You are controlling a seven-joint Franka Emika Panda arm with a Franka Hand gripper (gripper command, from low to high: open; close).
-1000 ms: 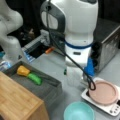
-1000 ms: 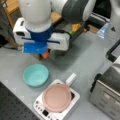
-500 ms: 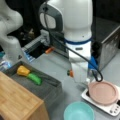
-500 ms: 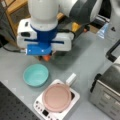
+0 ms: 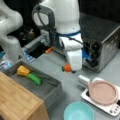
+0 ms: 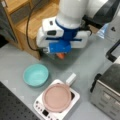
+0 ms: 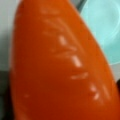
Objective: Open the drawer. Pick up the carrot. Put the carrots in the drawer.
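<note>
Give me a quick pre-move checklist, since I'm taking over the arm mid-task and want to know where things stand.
1. Drawer open: ok, pulled out from the cabinet.
2. Carrot in gripper: ok, held at the fingertips and filling the wrist view.
3. Carrot off the table: ok, lifted above the grey surface.
4. Room in drawer: ok, only a yellow lump and green vegetable at its far end.
5. Carrot over drawer: not ok, it hangs to a front view's right of it.
</note>
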